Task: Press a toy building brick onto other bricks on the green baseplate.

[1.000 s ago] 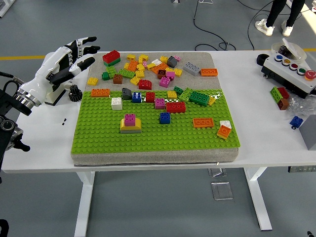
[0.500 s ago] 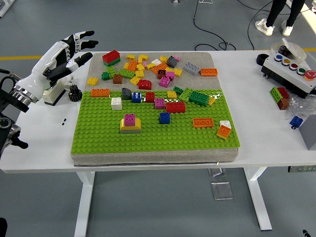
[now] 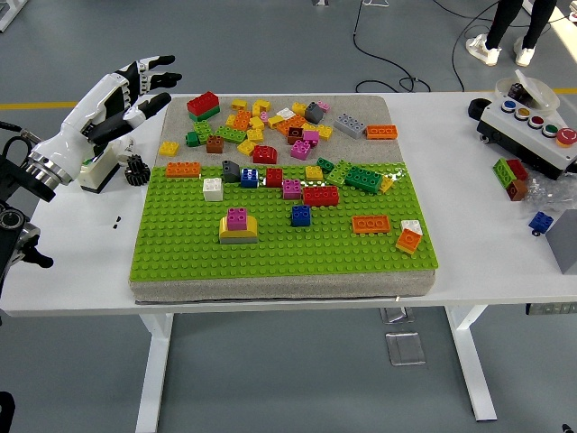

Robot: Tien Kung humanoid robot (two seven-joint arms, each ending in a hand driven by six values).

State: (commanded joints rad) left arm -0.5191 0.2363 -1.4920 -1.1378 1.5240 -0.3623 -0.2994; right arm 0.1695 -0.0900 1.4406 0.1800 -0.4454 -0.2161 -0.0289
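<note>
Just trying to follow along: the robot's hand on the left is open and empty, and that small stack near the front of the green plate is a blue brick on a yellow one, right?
Nearly. The head view shows the left hand open and empty, but the stack on the green plate is a pink brick on a yellow brick, not blue.

Left hand (image 3: 126,95) beside green baseplate (image 3: 279,239)

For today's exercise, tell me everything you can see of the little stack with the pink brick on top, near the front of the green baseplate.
The stack has three plastic layers: a small pink brick with four studs sits on a wider yellow brick with a rounded top, which rests on a flat grey piece. It stands upright and squarely pressed onto the green baseplate, in its front left part. No other brick touches it, and the left hand hovers far off, empty.
</note>
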